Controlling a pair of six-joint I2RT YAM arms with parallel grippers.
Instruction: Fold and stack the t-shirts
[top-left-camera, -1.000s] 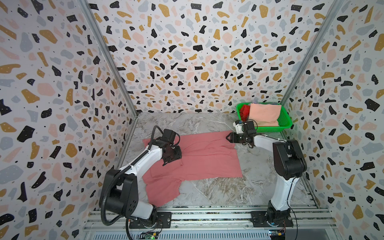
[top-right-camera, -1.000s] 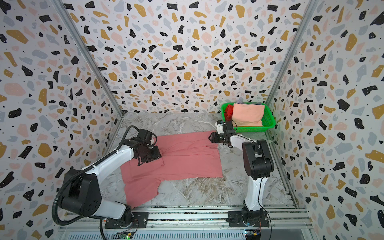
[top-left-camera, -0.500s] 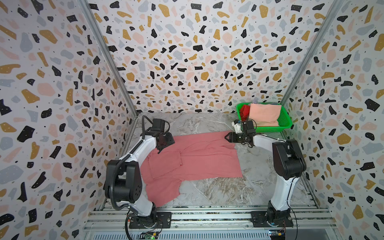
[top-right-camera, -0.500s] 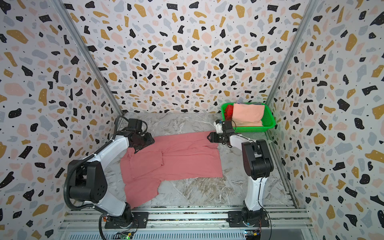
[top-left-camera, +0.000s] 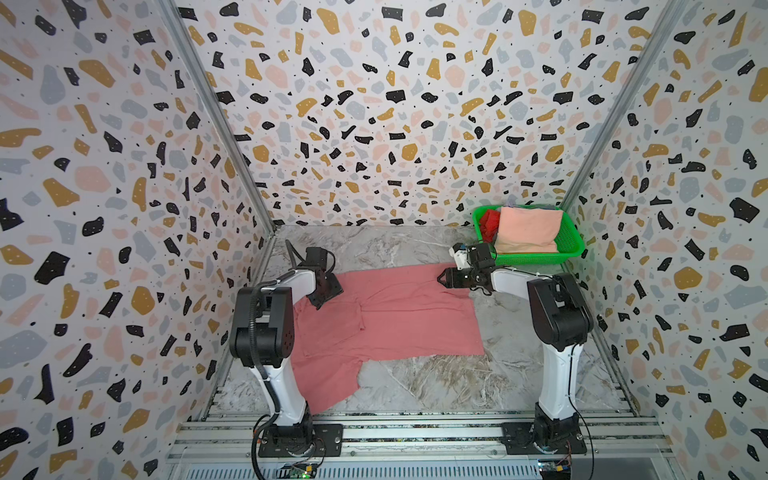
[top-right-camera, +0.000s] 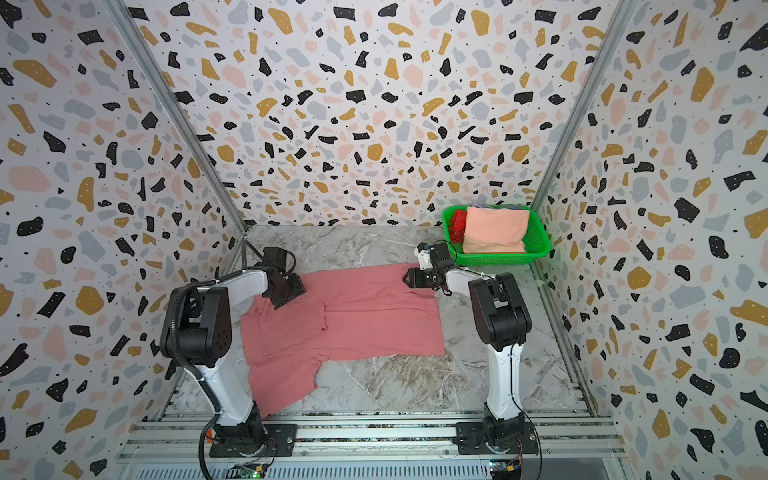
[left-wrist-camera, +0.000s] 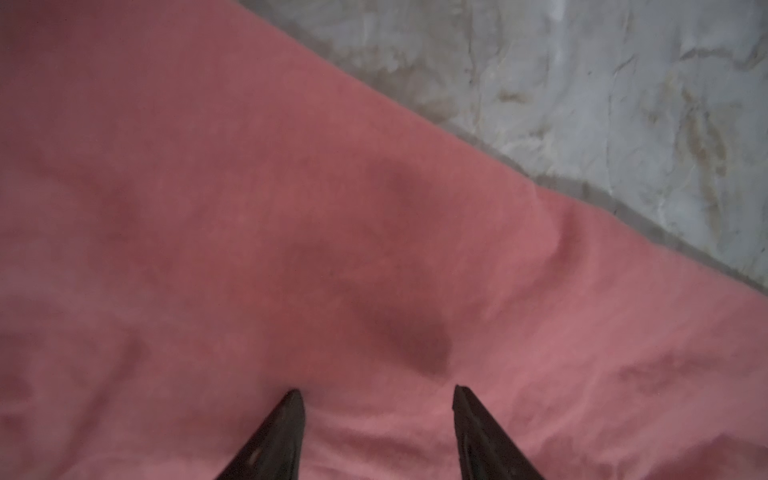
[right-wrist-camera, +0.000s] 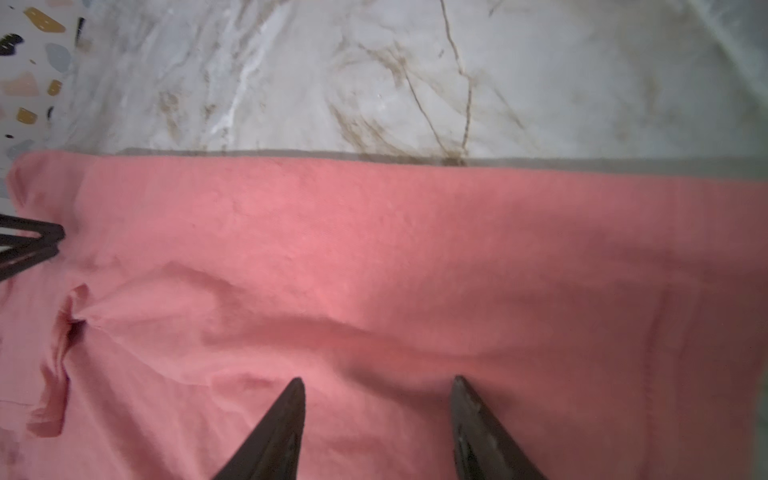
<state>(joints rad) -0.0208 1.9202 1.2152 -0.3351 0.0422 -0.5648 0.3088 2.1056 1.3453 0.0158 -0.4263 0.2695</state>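
Observation:
The dusty rose-pink t-shirt (top-left-camera: 399, 316) (top-right-camera: 357, 316) lies spread on the marble table, with one sleeve reaching toward the front rail. My left gripper (top-left-camera: 330, 293) (top-right-camera: 293, 293) hovers open over the shirt's far left corner; in the left wrist view its gripper (left-wrist-camera: 377, 390) shows only pink cloth (left-wrist-camera: 249, 208) under the parted tips. At the shirt's far right edge my right gripper (top-left-camera: 441, 277) (top-right-camera: 408, 277) is open too, with cloth (right-wrist-camera: 415, 249) beneath the gripper (right-wrist-camera: 378, 379). A pale peach t-shirt (top-left-camera: 528, 228) and a bright red one (top-left-camera: 489, 220) sit in the basket.
The green mesh basket (top-left-camera: 573, 245) (top-right-camera: 540, 245) stands in the far right corner, just behind the right arm. Speckled walls close in three sides. Bare marble (top-left-camera: 436, 382) shows in front of the shirt, and a metal rail (top-left-camera: 415, 432) runs along the front.
My left gripper has swung from the shirt's left middle toward its far left corner and its jaws have widened. The shirt's left part has shifted. The right arm has shifted a little to the left.

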